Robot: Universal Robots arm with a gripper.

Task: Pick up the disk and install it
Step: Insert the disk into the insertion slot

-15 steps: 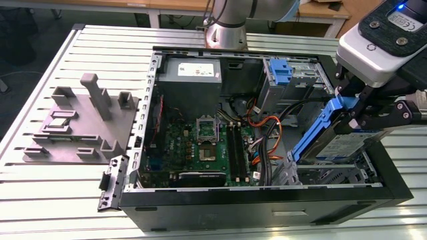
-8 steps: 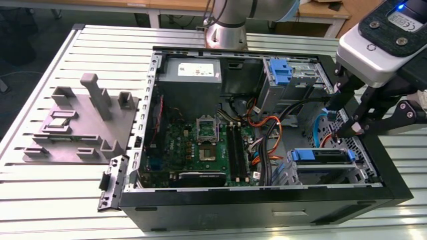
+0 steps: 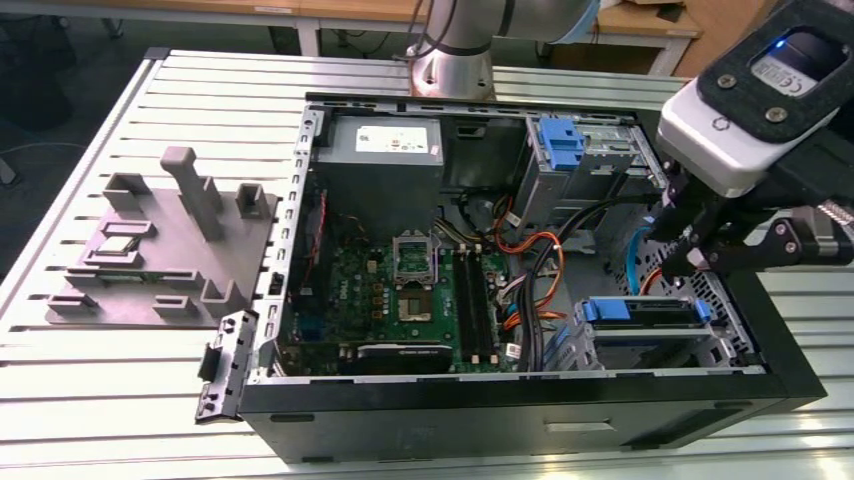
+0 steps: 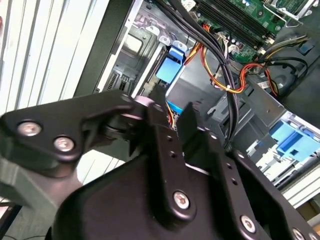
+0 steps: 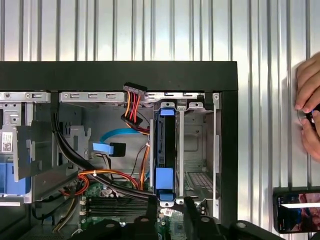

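The disk, framed by its blue carrier, sits in the lower drive bay at the front corner of the open computer case, on the exterior view's right. In the first wrist view the disk stands edge-on in its slot, with blue tabs at both ends. My gripper hovers just above that bay. In the first wrist view my gripper is open, with one dark finger beside the carrier's near tab and nothing held between the two. In the second wrist view my gripper points at the blue carrier.
A second blue bracket sits in the upper bay beside the grey power supply. Orange and black cables cross the case next to the drive bay. A grey fixture stands on the slatted table. A person's hand and a phone lie outside the case.
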